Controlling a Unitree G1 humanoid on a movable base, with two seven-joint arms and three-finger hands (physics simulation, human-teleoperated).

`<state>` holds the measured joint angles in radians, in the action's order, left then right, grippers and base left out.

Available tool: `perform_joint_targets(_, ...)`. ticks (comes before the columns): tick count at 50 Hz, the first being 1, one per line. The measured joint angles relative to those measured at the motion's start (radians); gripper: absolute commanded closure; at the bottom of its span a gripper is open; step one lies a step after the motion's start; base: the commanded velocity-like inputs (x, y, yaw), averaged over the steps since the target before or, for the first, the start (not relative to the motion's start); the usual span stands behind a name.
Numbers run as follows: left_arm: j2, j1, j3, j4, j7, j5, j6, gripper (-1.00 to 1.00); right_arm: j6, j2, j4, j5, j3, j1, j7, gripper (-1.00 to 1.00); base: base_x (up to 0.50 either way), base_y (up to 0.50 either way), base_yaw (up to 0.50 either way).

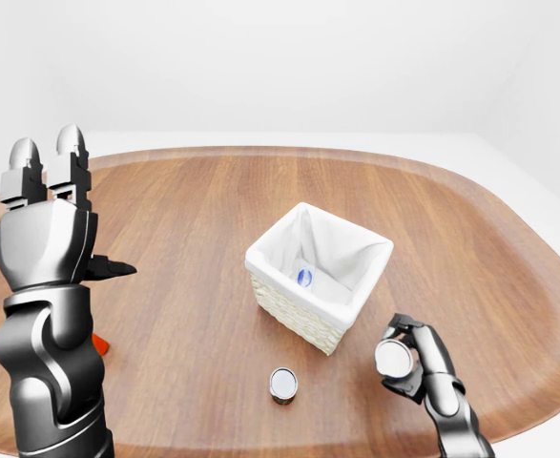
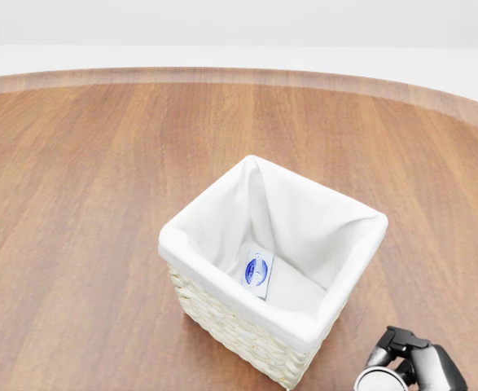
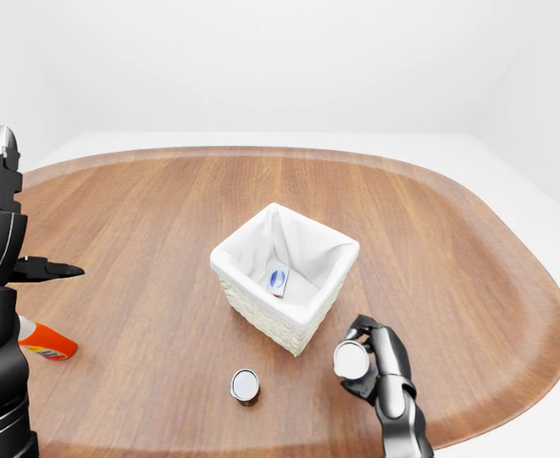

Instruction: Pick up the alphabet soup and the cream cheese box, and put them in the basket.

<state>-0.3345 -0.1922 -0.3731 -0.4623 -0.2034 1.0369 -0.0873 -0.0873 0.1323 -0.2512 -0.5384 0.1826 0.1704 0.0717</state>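
Right hand [image 1: 415, 361] gripped the soup can [image 1: 393, 358] near the table's [image 1: 470, 239] near edge, beside the basket [image 1: 356, 296]; its axis lay roughly level, lid toward the camera. Judged step: carrying; next, lift above the rim and release. Cream cheese box [image 2: 257, 273] lay flat inside; left hand [image 1: 46, 224] spread, empty.

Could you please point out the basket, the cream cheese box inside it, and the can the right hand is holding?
basket [image 2: 247, 334]: head view, on its woven wall.
cream cheese box [image 2: 257, 271]: head view, on its blue label.
can [image 1: 394, 358]: left-eye view, on its round silver end.
right hand [image 1: 423, 367]: left-eye view, midway between the fingertips.
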Motion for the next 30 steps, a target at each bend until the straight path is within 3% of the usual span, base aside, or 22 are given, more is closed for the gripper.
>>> perform_joint_targets(16, -0.001, -0.002, -0.001, -0.001, -0.002, -0.001, 0.000, -1.00, 0.007, -0.017, 0.136, -0.037, 0.040, -0.019, 0.003, 1.00, 0.00, 0.00, 0.00)
perform_joint_targets(30, -0.001, -0.003, 0.001, 0.002, 0.000, -0.003, 0.000, -1.00, 0.092, -0.038, 0.315, -0.034, 0.053, -0.043, -0.022, 1.00, 0.00, 0.00, 0.00)
